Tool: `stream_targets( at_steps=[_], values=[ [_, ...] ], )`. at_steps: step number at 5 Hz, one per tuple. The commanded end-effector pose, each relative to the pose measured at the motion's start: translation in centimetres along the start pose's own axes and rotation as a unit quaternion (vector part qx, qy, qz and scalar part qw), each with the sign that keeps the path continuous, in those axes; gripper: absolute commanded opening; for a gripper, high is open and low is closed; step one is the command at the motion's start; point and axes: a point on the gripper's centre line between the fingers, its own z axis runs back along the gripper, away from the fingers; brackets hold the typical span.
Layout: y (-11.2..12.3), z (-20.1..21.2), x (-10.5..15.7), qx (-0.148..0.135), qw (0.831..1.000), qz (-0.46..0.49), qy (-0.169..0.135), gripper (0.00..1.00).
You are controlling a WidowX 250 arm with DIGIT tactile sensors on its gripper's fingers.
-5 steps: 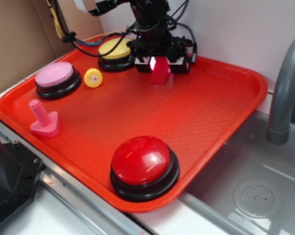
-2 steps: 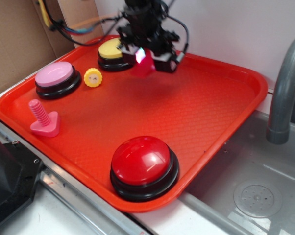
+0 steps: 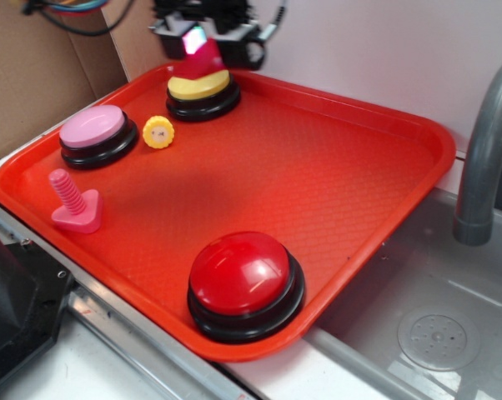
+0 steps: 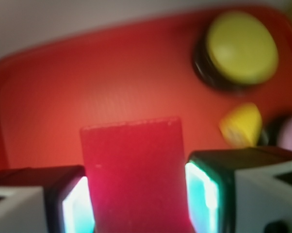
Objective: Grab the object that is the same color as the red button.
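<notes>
The small flat red block (image 3: 206,58) hangs between my gripper's (image 3: 203,43) jaws, lifted well above the red tray (image 3: 351,183), near the yellow-topped button (image 3: 201,87) at the tray's far side. In the wrist view the red block (image 4: 136,174) fills the space between the two lit fingers (image 4: 204,194), which press on its sides. The big red dome button (image 3: 244,280) on its black base sits at the tray's near edge, far from the gripper.
A pink-topped button (image 3: 97,133), a small yellow round piece (image 3: 158,132) and a pink bolt (image 3: 74,203) lie on the tray's left part. A grey faucet (image 3: 484,158) and sink basin (image 3: 434,333) are to the right. Cardboard (image 3: 34,75) stands at the back left.
My gripper, shut on the red block, has risen off the tray and moved left, from the tray's back middle to above open tray near the yellow-topped button.
</notes>
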Motion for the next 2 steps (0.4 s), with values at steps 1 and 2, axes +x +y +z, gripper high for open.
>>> stream_targets(
  at_steps=[1, 2],
  values=[
    [1.48, 3.59, -3.02, -0.029, 0.998, -0.003, -0.053, 0.00],
    [1.56, 4.06, -2.76, -0.034, 0.998, -0.009, -0.059, 0.00]
  ],
)
